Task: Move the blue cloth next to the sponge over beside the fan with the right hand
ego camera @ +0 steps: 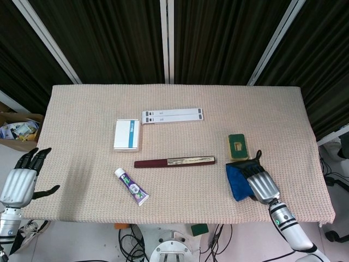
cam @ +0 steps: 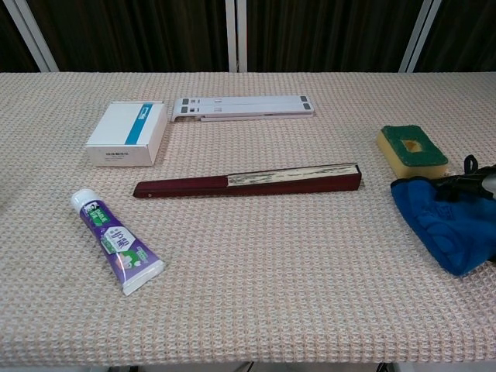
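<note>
Left hand [ego camera: 20, 184] idles off the table [ego camera: 82, 120] edge, well left of the closed dark-red folding fan [ego camera: 174, 161], fingers apart, empty. White carton [ego camera: 126, 134], purple toothpaste tube [ego camera: 131, 186] and white folding stand [ego camera: 172, 115] lie clear of the route. Right of the fan, just below the green-topped yellow sponge [ego camera: 238, 146], right hand [ego camera: 259, 183] lies on the crumpled blue cloth [ego camera: 235, 182]; grasp step. Whether the fingers have clamped on it, I cannot tell. Next: secure it, carry leftward.

blue cloth [ego camera: 235, 180] crumpled | beside sponge [ego camera: 238, 146] | fan [ego camera: 175, 162] closed
</note>
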